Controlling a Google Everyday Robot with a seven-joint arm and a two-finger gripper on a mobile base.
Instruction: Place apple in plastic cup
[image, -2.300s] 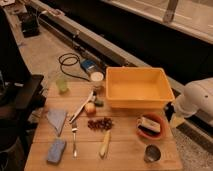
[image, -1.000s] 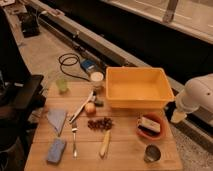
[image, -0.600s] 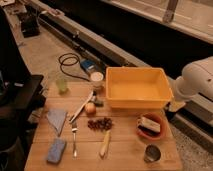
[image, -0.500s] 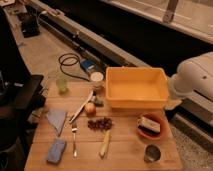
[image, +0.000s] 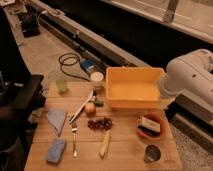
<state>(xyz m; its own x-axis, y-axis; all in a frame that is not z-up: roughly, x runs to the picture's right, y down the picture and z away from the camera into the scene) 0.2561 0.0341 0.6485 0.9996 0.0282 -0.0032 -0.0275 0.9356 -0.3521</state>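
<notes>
- apple (image: 90, 108): small, round, smooth, yellow-orange with a red blush; sits on the wooden table (image: 125, 157) left of centre, beside the middle of a long pale utensil (image: 81, 106)
- plastic cup (image: 61, 84): translucent light green, tapered, upright near the far-left corner, well apart from the apple
- grapes (image: 100, 123): dark, bumpy cluster just in front of the apple
- yellow plastic bin (image: 134, 87): rectangular, right of the apple
- white robot arm (image: 187, 75): bulky, cut off at the right edge
- gripper (image: 167, 102): at the arm's low end by the bin's right wall, mostly hidden; can't tell its grip state
</notes>
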